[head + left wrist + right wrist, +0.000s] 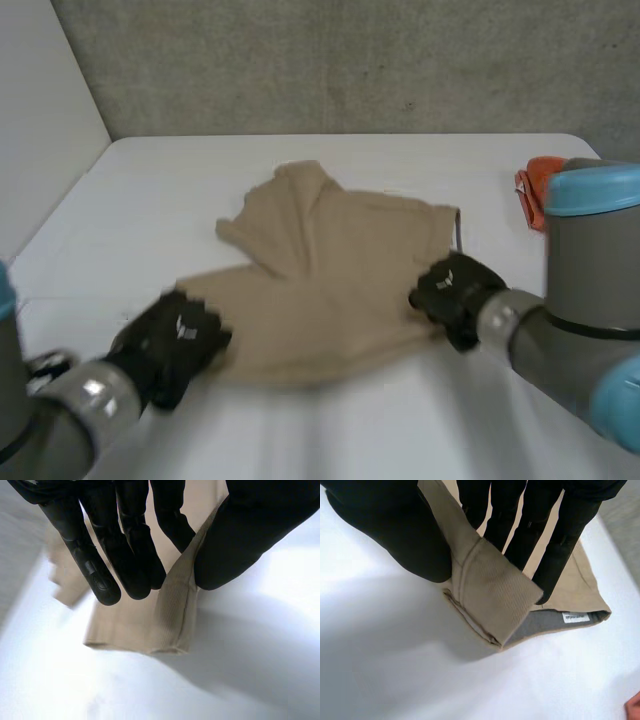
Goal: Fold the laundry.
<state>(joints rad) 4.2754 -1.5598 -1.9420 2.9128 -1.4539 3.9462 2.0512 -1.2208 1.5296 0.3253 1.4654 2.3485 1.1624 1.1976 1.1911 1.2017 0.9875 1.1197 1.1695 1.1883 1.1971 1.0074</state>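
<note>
Garment (pixel 330 280): plain tan, grey inside. Hem band (pixel 495 590): fine ribbed pattern. Label (pixel 575 617): white, dark print. Left hand (pixel 175 345), right hand (pixel 455 290): black. Table (pixel 150 190): white. Right arm (pixel 590 270): grey, light-blue cap (pixel 592 188). Item (pixel 535 190) beside it: orange-red. Wall (pixel 350 60): mottled grey.

Tan garment (pixel 320 290) spread on white table (pixel 150 190), left hand (pixel 170 345) at its near corner, right hand (pixel 455 290) at its right edge.

There is one beige garment (pixel 330 270), one orange object (pixel 535 192) and one white surface (pixel 150 200). Two robot hands are present: the left robot hand (pixel 175 342) and the right robot hand (pixel 455 290). The garment carries one small white label (pixel 575 616).
</note>
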